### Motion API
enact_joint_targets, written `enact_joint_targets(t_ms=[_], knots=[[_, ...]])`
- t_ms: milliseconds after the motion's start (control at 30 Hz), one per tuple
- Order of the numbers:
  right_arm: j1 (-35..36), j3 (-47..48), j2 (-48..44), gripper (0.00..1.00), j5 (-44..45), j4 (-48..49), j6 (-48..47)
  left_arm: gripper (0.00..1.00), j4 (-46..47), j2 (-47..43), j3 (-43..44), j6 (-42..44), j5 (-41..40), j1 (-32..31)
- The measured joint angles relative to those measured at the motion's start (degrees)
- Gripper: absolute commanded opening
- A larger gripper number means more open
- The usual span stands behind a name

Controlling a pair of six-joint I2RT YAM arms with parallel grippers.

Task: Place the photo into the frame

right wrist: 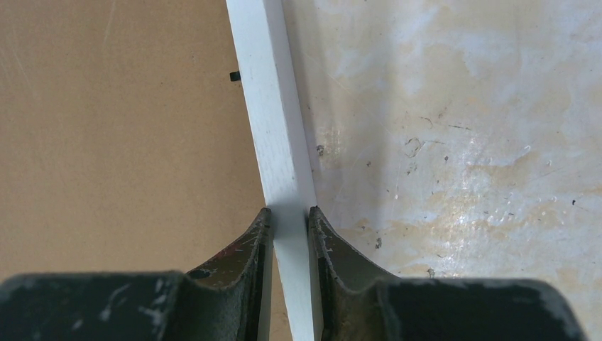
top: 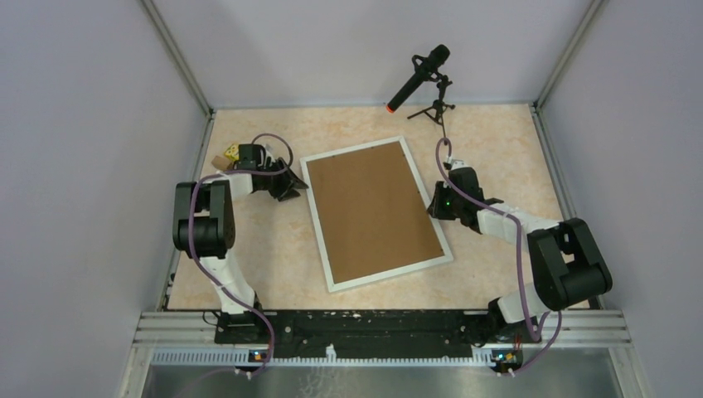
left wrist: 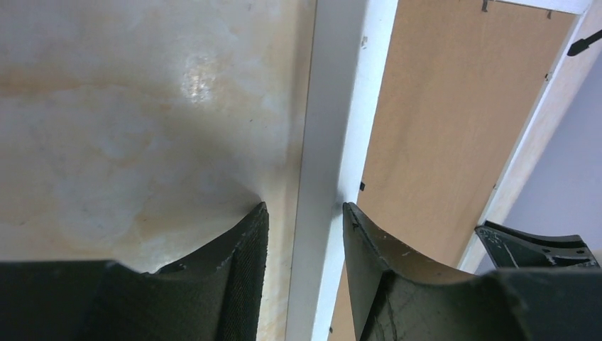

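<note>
On the tabletop [top: 497, 149], one frame [top: 391, 274] is lying flat with its back facing up, so that a single brown backing board [top: 373, 211] is filling the white moulding. Its long axis is running from far to near, slanting so that the near end is sitting further toward the right arm's side than the far end. The short sides are facing the back wall and the arm bases.

Two end effectors are working at it, one on each long side. The left end effector [top: 288, 191] is sitting at the left long edge close to the far corner. In its wrist view it [left wrist: 304, 209] is straddling the moulding with its jaws partly parted, the inner finger [left wrist: 369, 249] touching the white strip and the outer finger [left wrist: 245, 263] standing just apart from it over bare tabletop. The right end effector [right wrist: 289, 213] is pinching the right long edge about halfway along, both fingers pressing against the moulding.

One small black tab [right wrist: 235, 75] is showing on the board beside that edge. One microphone [top: 419, 76] on a small tripod is standing at the far side, well apart from the frame.
</note>
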Motion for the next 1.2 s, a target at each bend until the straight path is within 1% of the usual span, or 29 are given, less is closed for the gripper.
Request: enact_joint_targets(t_ms=[267,733,1000,1133,1200], knots=[[0.00,0.00,0.00,0.03,-0.04,0.00,-0.02,0.46,1.36,0.98,0.02,-0.96,1.18,-0.24],[-0.02,0.00,0.00,0.00,-0.20,0.00,-0.07,0.47,2.25,2.47,1.05,-2.43,1.81,-0.74],[-0.02,0.00,0.00,0.00,-0.24,0.04,-0.28,0.47,0.55,3.08,2.43,-2.05,1.29,-1.07],[-0.02,0.00,0.00,0.00,-0.24,0.09,-0.33,0.49,-0.59,3.37,3.21,-1.88,0.76,-1.36],[-0.02,-0.02,0.00,0.00,-0.22,0.17,-0.35,0.50,-1.66,3.69,4.42,-1.81,-0.76,-1.99]])
